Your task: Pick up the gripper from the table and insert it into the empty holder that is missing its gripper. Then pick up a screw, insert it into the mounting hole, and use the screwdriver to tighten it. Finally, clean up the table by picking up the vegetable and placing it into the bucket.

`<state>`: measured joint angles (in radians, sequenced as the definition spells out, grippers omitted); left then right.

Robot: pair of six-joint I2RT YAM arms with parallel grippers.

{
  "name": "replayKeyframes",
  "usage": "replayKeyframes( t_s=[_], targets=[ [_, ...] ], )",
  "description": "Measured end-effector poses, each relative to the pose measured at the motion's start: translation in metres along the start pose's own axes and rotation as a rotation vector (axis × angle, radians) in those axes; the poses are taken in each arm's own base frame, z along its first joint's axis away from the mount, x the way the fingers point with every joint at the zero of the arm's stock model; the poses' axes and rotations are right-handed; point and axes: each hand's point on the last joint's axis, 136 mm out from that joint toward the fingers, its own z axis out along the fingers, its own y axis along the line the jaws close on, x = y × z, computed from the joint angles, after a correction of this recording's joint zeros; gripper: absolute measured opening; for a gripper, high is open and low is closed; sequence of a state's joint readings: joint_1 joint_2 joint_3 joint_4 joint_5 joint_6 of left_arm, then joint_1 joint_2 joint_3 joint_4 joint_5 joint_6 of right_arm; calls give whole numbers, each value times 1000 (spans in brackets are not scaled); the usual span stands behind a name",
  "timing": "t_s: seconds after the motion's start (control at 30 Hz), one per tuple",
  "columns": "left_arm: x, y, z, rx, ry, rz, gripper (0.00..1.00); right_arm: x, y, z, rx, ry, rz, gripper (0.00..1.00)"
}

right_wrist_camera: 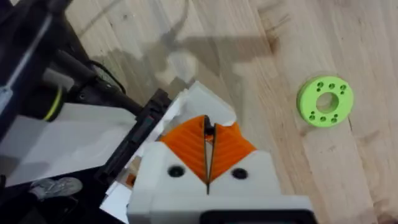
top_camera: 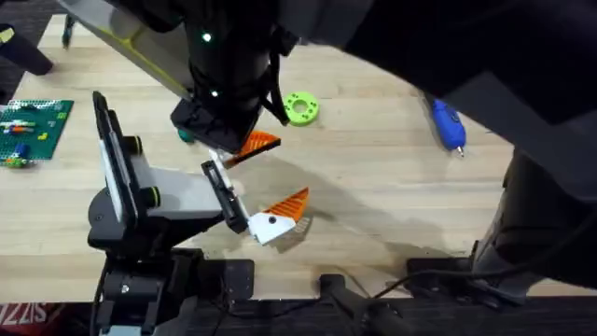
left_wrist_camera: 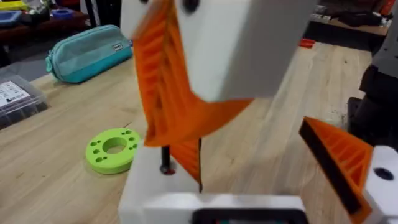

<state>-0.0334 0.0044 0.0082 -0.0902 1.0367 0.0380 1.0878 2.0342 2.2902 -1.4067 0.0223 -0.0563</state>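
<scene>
Nearest the bases in the overhead view, the left gripper [left_wrist_camera: 249, 177] is spread wide; its wrist view adds that both fingers carry orange tips [left_wrist_camera: 339, 158], one of them in the white holder [left_wrist_camera: 146, 190]. Directly above that holder, the right gripper [right_wrist_camera: 207, 149] has its orange pads [right_wrist_camera: 186, 143] pressed together, pinching a thin dark screw [left_wrist_camera: 165, 158] whose lower end meets a hole in the holder, a detail hidden from overhead. Farther out on the worktop [top_camera: 373, 177] lie a green ring disc [top_camera: 300, 107] and, well apart to the right, the screwdriver [top_camera: 448, 124].
</scene>
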Motion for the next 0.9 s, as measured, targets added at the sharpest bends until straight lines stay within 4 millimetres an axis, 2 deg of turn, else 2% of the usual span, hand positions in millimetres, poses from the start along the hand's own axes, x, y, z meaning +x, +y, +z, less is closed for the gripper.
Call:
replayKeyframes(
  t_s=[0.63,0.9],
  targets=[
    [0,0,0,0,1,-3,986,-1,0,2,0,-2,0,4],
    [0,0,0,0,1,-2,986,0,6,2,-38,0,1,4]
  ],
)
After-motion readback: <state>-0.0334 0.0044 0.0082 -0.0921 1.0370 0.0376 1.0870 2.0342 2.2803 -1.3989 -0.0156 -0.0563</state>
